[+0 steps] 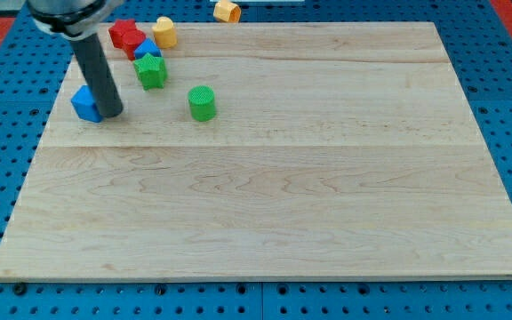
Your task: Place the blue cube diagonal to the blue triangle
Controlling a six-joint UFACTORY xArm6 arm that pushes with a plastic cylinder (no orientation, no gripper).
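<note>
The tip [112, 116], no hand, touched the blue cube [85, 104] just left of it; the rigid, apparently light block should slide across the counter [283, 204] when pushed at mid-face.

The tip [112, 116] is being pressed right against the blue block [84, 104] near the board's [283, 204] left edge. A green cylinder [202, 102] is sitting just rightward, while red [125, 36], green [150, 70] and yellow [164, 32] blocks are clustering above.
</note>
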